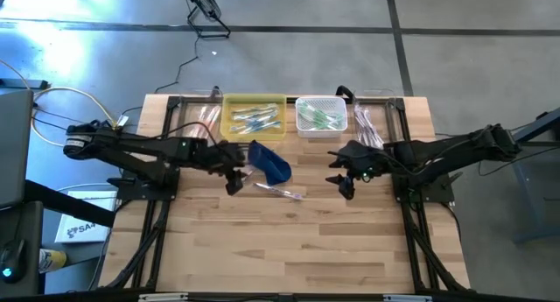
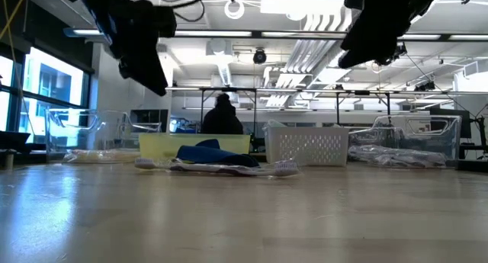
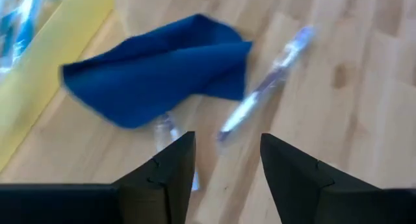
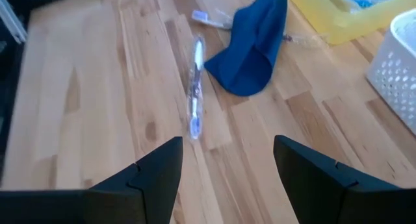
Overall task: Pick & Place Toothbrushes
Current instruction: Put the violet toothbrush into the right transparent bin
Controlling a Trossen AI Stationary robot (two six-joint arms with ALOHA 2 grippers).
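Between both arms, 1 wrapped toothbrush (image 1: 280,192) lies lengthwise left-to-right, seemingly nearer the left gripper (image 1: 234,185); its fingers are spread, empty, like the right gripper (image 1: 346,187).

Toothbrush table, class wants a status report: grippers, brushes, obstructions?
Left gripper open, above a clear wrapped toothbrush on the wooden table. Right gripper open, empty, hovering. Crumpled dark blue pouch beside that brush.
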